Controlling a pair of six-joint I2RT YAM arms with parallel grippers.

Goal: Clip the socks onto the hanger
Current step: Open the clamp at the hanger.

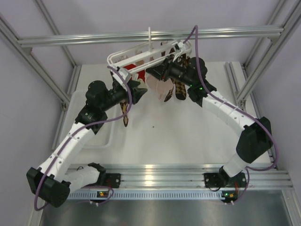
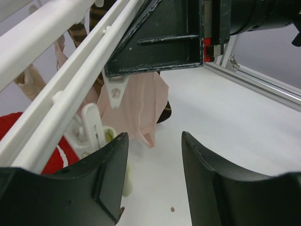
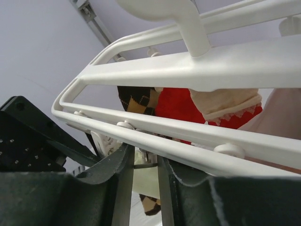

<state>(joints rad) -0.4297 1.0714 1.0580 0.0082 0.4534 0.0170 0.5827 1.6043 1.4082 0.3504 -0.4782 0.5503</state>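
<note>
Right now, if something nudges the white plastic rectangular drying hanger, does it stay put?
Probably not: the hanger seems to hang by its thin white hook from the aluminium rail, so it would likely swing. Its slim open bars look light, easy to tilt.

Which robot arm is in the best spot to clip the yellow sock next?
Probably right: the right claw pinches a clip under the hanger, cream sock right there. The left claw is open and empty.

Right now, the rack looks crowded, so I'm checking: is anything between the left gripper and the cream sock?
Nothing visible does. The cream sock hangs at a white clip right beside a finger of the open left gripper. The pink sock hangs farther off, and the hanger bars pass to one side.
</note>
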